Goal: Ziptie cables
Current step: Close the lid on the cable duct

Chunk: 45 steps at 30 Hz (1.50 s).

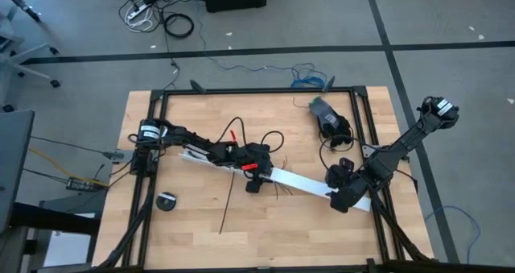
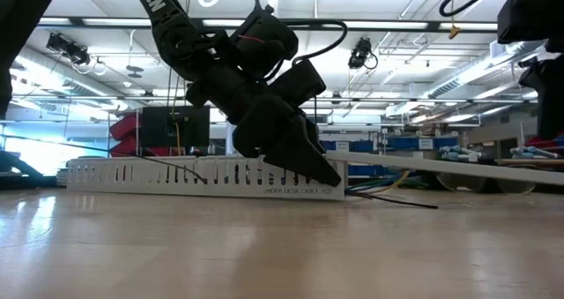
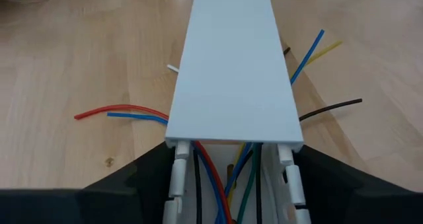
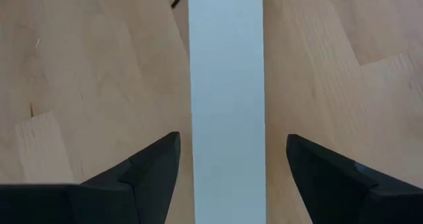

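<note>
A long white slotted channel (image 1: 211, 162) lies slantwise across the wooden table, and a flat white lid (image 3: 231, 65) sticks out past its right end. The cables (image 3: 221, 184), thin red, blue, green and black wires, run inside the channel, and some ends (image 3: 119, 112) stick out of its open right end. My left gripper (image 3: 234, 148) is closed on the channel at the lid's near end. My right gripper (image 4: 232, 138) is open over the lid's right end (image 1: 354, 199), one finger on each side with gaps showing. The ziptie (image 1: 228, 202), a thin black strip, sticks out from the channel's slotted side toward the table's front edge, raised off the wood. My left gripper takes the channel across its width, one finger on each slotted side wall (image 3: 177, 178), just short of the lid's edge. The fingers (image 2: 308, 162) slant down onto it from the table's left and lie along it. The channel rests flat on the table.
A round black disc (image 1: 166, 201) lies near the table's left front. A grey-and-black device (image 1: 326, 113) with thick black cords (image 1: 334, 144) sits at the far right. A black metal frame (image 1: 241, 92) rims the table. Bare wood lies toward the front edge.
</note>
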Each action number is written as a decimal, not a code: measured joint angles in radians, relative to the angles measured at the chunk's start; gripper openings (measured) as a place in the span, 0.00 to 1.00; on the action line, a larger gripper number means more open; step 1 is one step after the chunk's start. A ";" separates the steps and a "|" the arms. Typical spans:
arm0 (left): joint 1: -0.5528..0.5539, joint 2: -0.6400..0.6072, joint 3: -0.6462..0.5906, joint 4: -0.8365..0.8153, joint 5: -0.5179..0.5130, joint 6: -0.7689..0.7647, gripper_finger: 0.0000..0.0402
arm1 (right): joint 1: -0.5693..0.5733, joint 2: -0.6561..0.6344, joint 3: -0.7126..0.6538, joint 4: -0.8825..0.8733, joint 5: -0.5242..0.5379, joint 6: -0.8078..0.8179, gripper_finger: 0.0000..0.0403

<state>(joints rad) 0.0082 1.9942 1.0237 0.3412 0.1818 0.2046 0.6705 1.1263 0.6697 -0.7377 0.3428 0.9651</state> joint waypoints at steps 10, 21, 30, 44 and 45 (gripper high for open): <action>0.000 0.000 0.000 0.000 0.002 -0.002 0.59 | -0.126 0.050 0.000 0.172 -0.022 -0.266 0.58; 0.000 0.000 0.001 -0.016 0.003 -0.006 0.59 | -0.309 0.175 0.000 0.448 -0.142 -0.540 0.01; -0.001 0.000 0.001 -0.019 -0.032 -0.024 0.59 | -0.386 0.262 0.000 0.520 -0.208 -0.577 0.00; -0.001 0.000 0.002 -0.023 -0.026 -0.026 0.59 | -0.427 0.278 0.000 0.580 -0.214 -0.626 0.00; -0.001 0.000 0.002 -0.023 -0.026 -0.026 0.59 | -0.430 0.278 0.000 0.584 -0.216 -0.628 0.00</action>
<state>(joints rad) 0.0074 1.9942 1.0256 0.3182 0.1555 0.1781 0.2408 1.4040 0.6701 -0.1539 0.1273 0.3370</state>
